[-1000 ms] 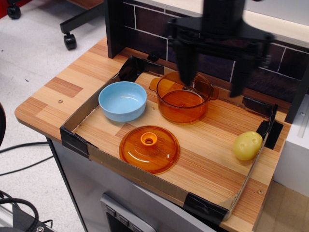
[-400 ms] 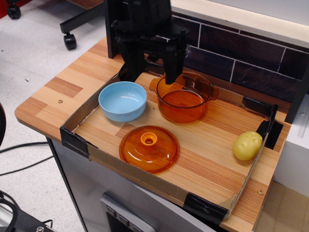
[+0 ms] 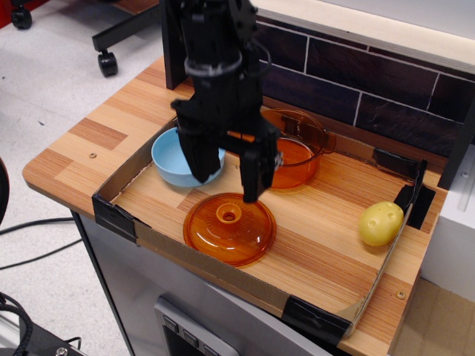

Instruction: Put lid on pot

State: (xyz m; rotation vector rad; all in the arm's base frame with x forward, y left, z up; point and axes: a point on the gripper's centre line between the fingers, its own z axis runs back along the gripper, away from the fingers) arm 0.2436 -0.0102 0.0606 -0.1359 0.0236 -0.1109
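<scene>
The black gripper (image 3: 226, 178) is hanging just above the amber lid (image 3: 229, 228), its two fingers spread apart with nothing between them, one fingertip over the lid's far-left edge and the other near its far-right side. The lid is lying dome-up on the near part of the wooden tray floor (image 3: 326, 245), its small ring knob (image 3: 228, 215) showing between and just below the fingertips. The amber pot (image 3: 297, 152) is sitting uncovered at the far side, partly hidden behind the arm, with the light-blue bowl (image 3: 167, 152) to its left and a yellow potato-shaped toy (image 3: 381, 222) well apart at the right. By my judgement the reach for the lid is the step in hand; nothing is gripped yet. The next move is calling for a descent centred on the knob, then closing on it, lifting clear and carrying it far-right over the pot's rim.
</scene>
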